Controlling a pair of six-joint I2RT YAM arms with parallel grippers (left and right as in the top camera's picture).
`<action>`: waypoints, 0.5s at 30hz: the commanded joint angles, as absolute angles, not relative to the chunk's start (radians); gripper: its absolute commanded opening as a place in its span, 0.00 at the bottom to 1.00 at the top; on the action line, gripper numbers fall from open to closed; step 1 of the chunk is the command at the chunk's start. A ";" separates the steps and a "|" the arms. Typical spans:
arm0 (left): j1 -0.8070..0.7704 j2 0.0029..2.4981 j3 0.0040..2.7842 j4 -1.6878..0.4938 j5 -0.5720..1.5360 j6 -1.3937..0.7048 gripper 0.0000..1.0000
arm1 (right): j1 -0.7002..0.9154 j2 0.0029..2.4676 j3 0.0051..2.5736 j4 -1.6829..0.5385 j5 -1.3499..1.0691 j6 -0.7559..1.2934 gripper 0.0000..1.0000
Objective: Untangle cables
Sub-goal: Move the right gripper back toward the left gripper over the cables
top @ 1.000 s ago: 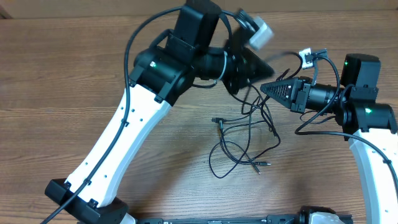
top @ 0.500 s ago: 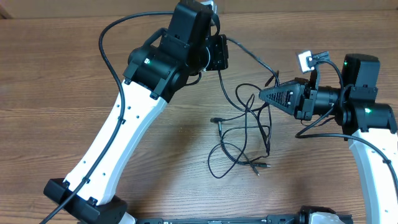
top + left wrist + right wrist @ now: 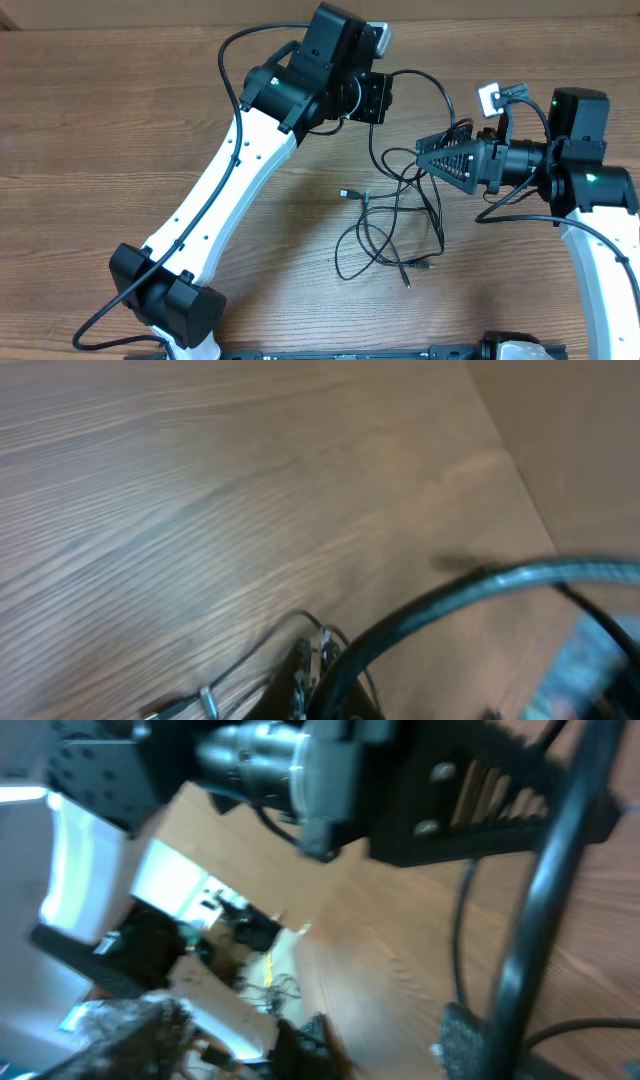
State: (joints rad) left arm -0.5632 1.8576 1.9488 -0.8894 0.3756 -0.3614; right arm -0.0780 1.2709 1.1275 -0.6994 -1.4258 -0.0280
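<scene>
**A:** Where were the cables (image 3: 395,215)?

**B:** In loose loops on the table (image 3: 100,150), just beside the right gripper (image 3: 425,153). One strand ran up to the left gripper (image 3: 376,98), which was clenched, seemingly on it.

**A:** And the right one?

**B:** Its jaws were opening. I'd have drawn that strand away slowly, watching for snags. No containers showed.
</scene>
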 commanded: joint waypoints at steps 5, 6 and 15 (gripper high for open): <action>-0.572 1.851 1.955 -0.881 0.607 -0.127 0.04 | -0.079 1.267 1.139 -0.733 -0.958 0.110 0.93; -0.572 1.851 1.955 -0.881 0.607 -0.127 0.04 | -0.079 1.267 1.139 -0.752 -0.881 0.137 0.96; -0.570 1.851 1.955 -0.851 0.625 -0.128 0.04 | -0.079 1.267 1.139 -0.855 -0.621 0.175 1.00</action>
